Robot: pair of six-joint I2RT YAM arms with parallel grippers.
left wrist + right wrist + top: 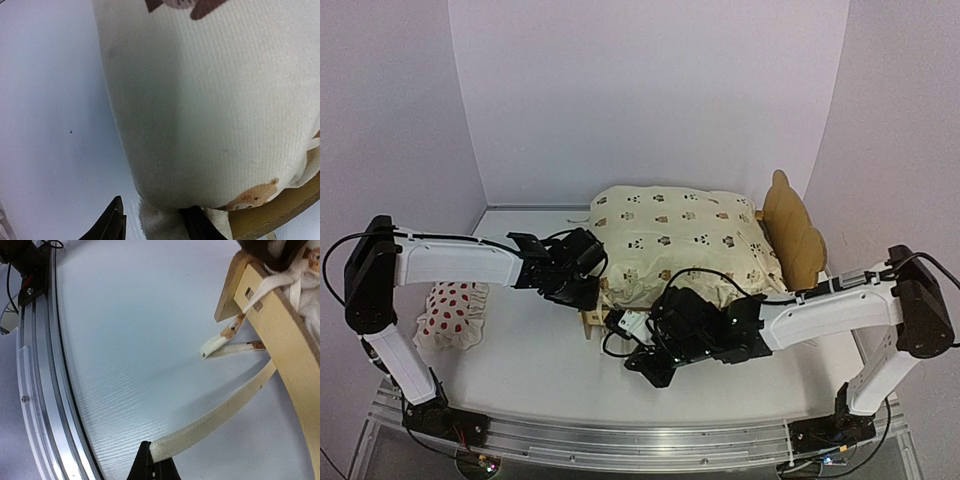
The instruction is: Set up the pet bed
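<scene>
The pet bed (790,238) stands at the middle right of the table, its bear-ear headboard at the right end. The cream bear-print cushion (675,245) lies on it. My left gripper (582,288) is at the cushion's left end. In the left wrist view it (155,226) is open, with the cushion's ruffle (161,220) between the fingers and the plywood rail (272,212) at the lower right. My right gripper (655,365) is in front of the bed. In the right wrist view it (153,461) is shut on a cream tie strap (220,415) that runs up to the bed frame (280,330).
The small white pillow with red spots (450,312) lies at the left, under the left arm. A second loose tie strap (220,343) hangs from the frame's corner. The aluminium rail (35,365) runs along the table's near edge. White walls close in the back and sides.
</scene>
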